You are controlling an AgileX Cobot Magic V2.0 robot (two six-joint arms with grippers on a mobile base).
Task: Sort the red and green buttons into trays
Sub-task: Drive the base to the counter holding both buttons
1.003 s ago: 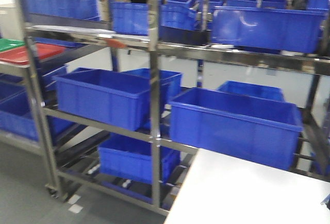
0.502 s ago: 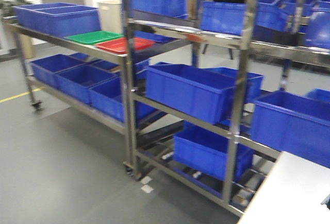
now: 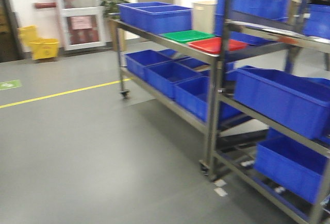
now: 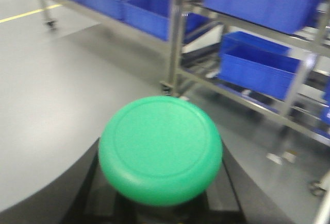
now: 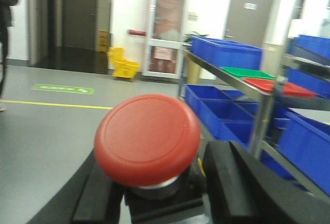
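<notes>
In the left wrist view the green button [image 4: 161, 149] fills the middle, its round cap toward the camera. My left gripper [image 4: 161, 206] is shut on its dark body, whose sides the cap mostly hides. The red button [image 5: 147, 139] sits the same way in my right gripper [image 5: 157, 195], with black fingers [image 5: 234, 183] pressed against its blocky base. The green tray [image 3: 187, 36] and the red tray [image 3: 216, 45] lie side by side on the top shelf of a steel rack, far from both grippers. No gripper shows in the front view.
Steel racks [image 3: 211, 105] hold several deep blue crates [image 3: 281, 98] on the right. A cream tub [image 3: 203, 15] stands behind the trays. Grey floor with a yellow line [image 3: 62, 94] spreads left, toward a yellow mop bucket [image 3: 41, 46] and a door. A person [image 5: 6, 33] stands at far left.
The front view has swung left: the racks slid toward the right, the white tabletop left the frame, and the trays now sit right of centre with open floor on the left.
</notes>
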